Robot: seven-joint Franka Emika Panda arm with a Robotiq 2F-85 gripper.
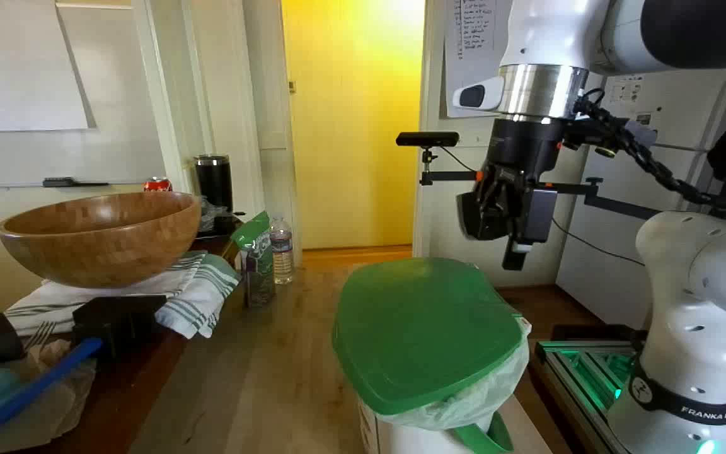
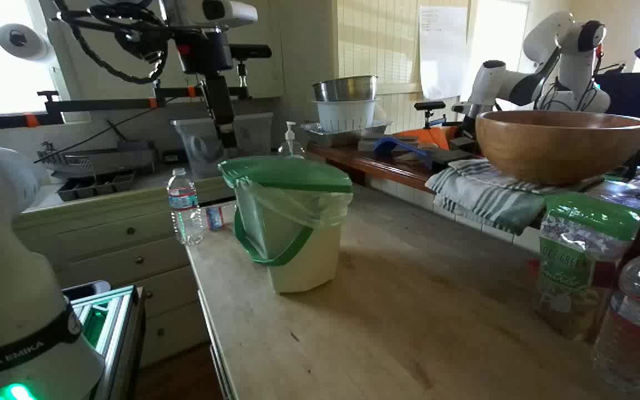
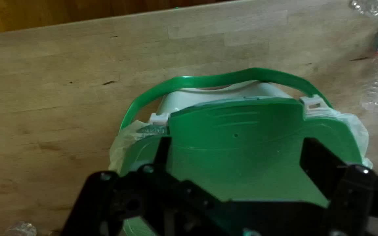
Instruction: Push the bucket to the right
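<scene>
Hovers above the white bucket [image 2: 314, 261] with the gripper [image 3: 236, 144] spread wide.
As for the bucket, stands upright on the wooden counter [image 2: 425, 305] with green lid [image 1: 426, 328] on and green handle [image 2: 281, 257] hanging down; in an exterior view, sits near an upright clear bottle [image 2: 184, 205].

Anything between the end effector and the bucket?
Nothing visible. In the wrist view, the open end effector faces the green lid with no object in between. In both exterior views, a bare gap separates it from the bucket.
</scene>
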